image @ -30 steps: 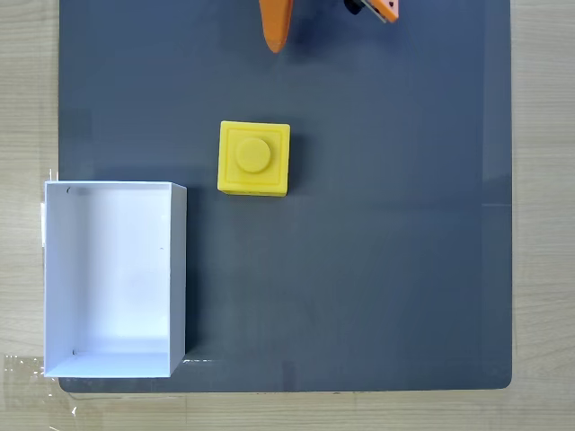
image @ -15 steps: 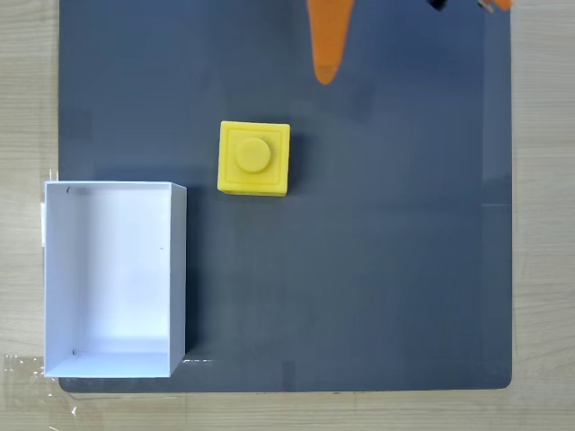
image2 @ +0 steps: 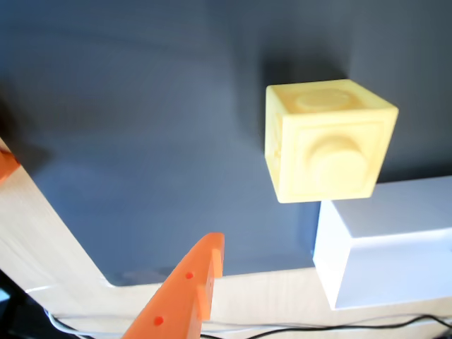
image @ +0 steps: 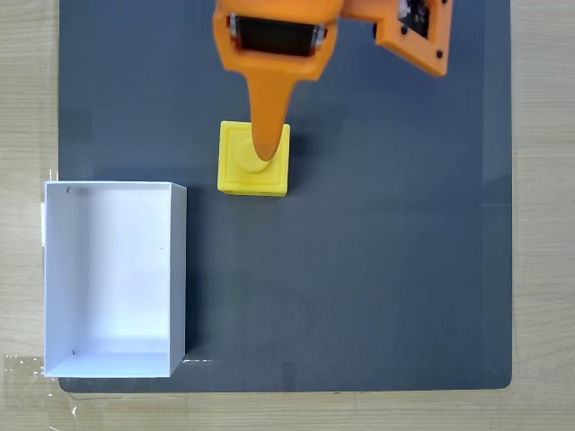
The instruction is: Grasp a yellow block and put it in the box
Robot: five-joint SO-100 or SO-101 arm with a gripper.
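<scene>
White box point(image: 114, 278) holds nothing; yellow block point(image: 234, 171) sits beside it, gripper point(image: 262, 153) spread apart above

Looked straight down from above in the fixed view, well back, taking in the whole dark mat point(image: 377, 269) and the wooden table point(image: 27, 90) at its edges. Rode low and close in the wrist view, aimed obliquely across the mat. Shared between both: the yellow block point(image: 235, 177) point(image2: 328, 141), the box point(image: 112, 278) point(image2: 385, 240), and the mat.
</scene>
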